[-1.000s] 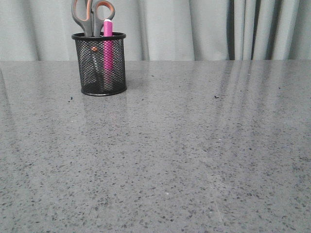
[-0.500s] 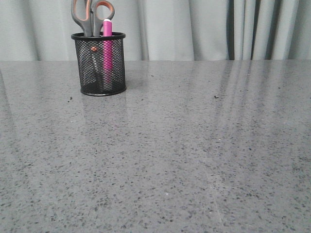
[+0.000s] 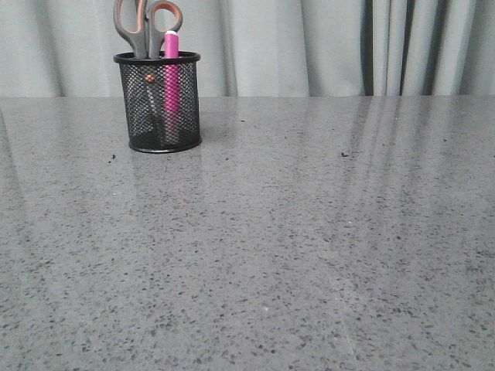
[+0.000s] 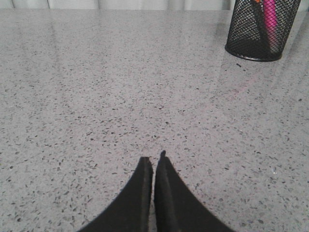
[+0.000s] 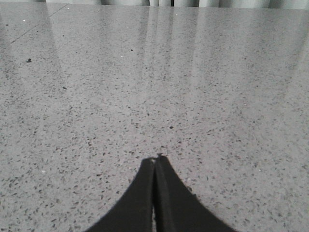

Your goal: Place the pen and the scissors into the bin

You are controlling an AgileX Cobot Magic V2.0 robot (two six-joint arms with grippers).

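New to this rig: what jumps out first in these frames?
The black mesh bin at the far left of the grey table, with the pink pen and the scissors standing in it, handles up. Past that, the table shows only grey speckle. In each wrist view, the left gripper and right gripper have jaws shut on nothing, well away from the bin.
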